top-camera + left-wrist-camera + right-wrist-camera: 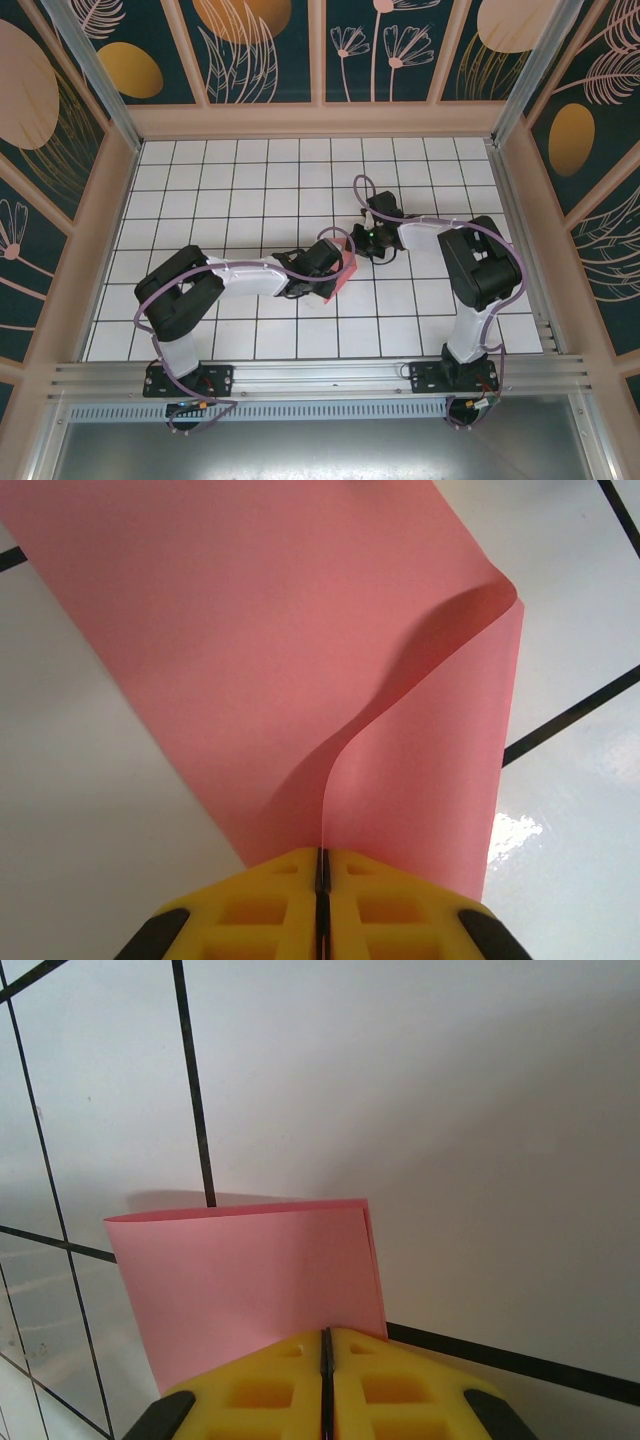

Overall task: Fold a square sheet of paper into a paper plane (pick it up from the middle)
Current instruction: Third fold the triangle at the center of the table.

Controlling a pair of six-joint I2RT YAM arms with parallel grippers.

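Note:
The square sheet of paper (341,277) is salmon-pink, doubled over and lying on the tiles near the table's middle. My left gripper (338,262) is shut on it. In the left wrist view the sheet (250,660) curls over in a loose bend at the upper right, and its edge runs down into the shut yellow jaws of the left gripper (322,852). My right gripper (360,241) comes in from the right and presses on the same sheet. In the right wrist view the paper (250,1270) shows two stacked layers with near-matching edges, pressed under the right gripper (326,1332).
The white gridded table (250,180) is enclosed by wooden side walls (110,200) and a back wall. An aluminium rail (320,375) runs along the near edge where both arm bases are bolted. Open tiles lie behind and to the left of the grippers.

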